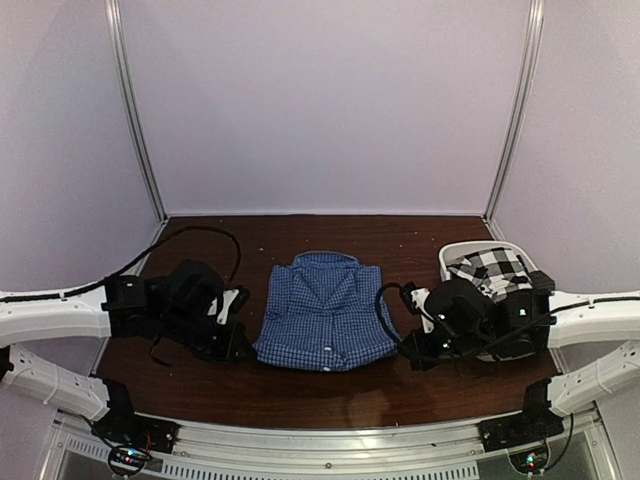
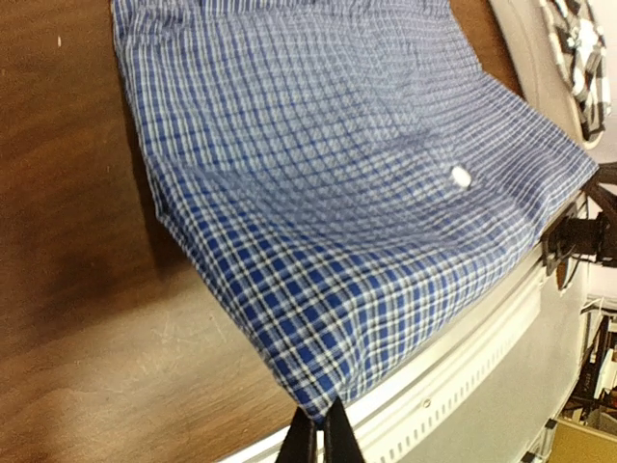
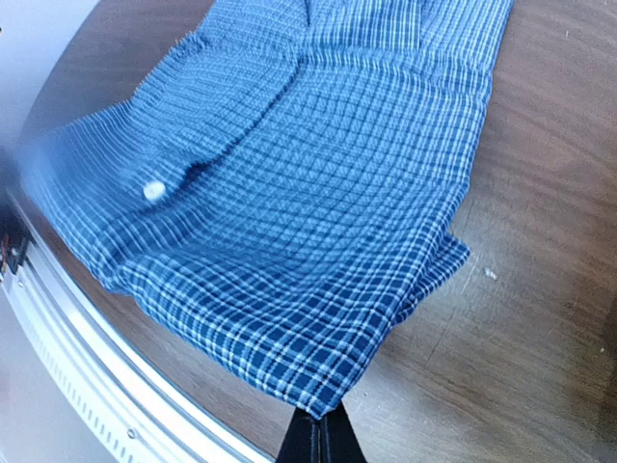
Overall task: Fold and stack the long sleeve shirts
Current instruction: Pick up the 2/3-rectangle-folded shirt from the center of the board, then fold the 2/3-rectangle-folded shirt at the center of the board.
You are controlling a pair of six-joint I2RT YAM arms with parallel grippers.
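The blue gingham long sleeve shirt (image 1: 325,312) lies folded in the middle of the brown table, collar at the far side. My left gripper (image 2: 321,413) is shut on its near left corner, which is lifted a little off the wood. My right gripper (image 3: 321,417) is shut on the near right corner of the same shirt (image 3: 289,222). From above, the left gripper (image 1: 243,347) and right gripper (image 1: 412,353) flank the shirt's near edge. A black-and-white checked shirt (image 1: 490,268) lies bunched in the white tub (image 1: 447,252) at the right.
The table's near edge carries a white metal rail (image 2: 453,371), on the near side of both gripped corners. The tub stands just behind my right arm. Black cables loop over both arms. Grey walls close off the back and sides.
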